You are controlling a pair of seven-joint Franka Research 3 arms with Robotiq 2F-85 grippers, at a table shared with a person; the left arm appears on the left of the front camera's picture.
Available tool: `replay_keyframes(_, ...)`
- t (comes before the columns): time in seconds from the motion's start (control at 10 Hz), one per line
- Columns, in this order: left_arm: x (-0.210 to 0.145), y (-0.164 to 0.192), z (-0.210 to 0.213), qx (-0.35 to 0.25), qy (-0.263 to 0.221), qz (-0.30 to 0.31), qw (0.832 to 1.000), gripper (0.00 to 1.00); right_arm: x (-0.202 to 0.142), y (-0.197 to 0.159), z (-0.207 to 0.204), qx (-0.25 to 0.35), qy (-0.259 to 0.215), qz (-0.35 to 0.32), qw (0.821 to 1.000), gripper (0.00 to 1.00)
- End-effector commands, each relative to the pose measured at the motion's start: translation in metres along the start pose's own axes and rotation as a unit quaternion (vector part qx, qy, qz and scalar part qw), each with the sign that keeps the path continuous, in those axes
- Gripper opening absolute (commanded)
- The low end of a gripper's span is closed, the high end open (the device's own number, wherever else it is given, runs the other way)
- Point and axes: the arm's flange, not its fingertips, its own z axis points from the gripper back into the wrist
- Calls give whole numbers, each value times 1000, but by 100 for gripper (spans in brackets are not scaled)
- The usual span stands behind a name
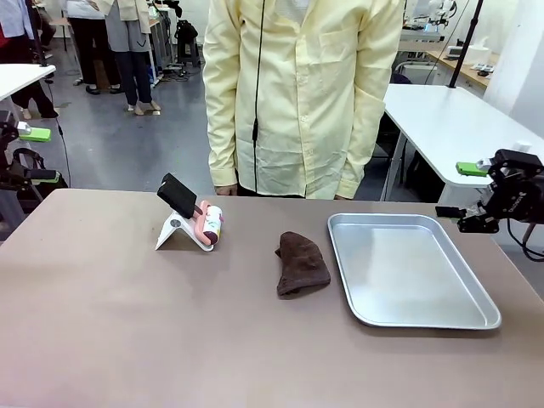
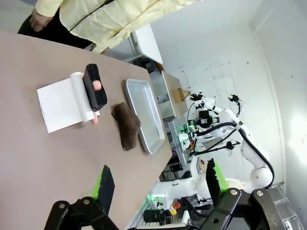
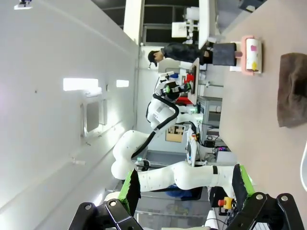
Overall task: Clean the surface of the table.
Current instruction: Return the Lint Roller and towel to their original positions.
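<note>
table (image 1: 127,331): broad matte taupe top spanning the front view; rigid, fixed, nothing to grasp. It is the surface to be wiped.
cloth (image 1: 301,263): dark brown, crumpled, near table centre, just left of the tray. Judged soft, light, limp; best pinched at the raised fold on top and likely to bunch when dragged.
lint roller (image 1: 206,224): pink, black handle, resting on a white stand left of the cloth. Judged light and stiff; take it by the handle.
tray (image 1: 412,319): shiny steel, empty, right side. Likely slides if nudged.
left claw (image 2: 158,184): fingers spread apart, holding nothing, above the table edge.
right claw (image 3: 187,184): fingers apart, holding nothing, off the table's right side.
</note>
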Motion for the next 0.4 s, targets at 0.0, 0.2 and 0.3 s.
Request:
replay_keyframes(0.0,-7,-2,2,-10,-3,-8,1000,100,4,5,1,2,4,3,1000,100)
replay_keyframes(0.2,-7,-2,2,-10,-3,-8,1000,100,4,5,1,2,4,3,1000,100)
replay_keyframes(0.3,-7,-2,2,-10,-3,-8,1000,100,4,5,1,2,4,3,1000,100)
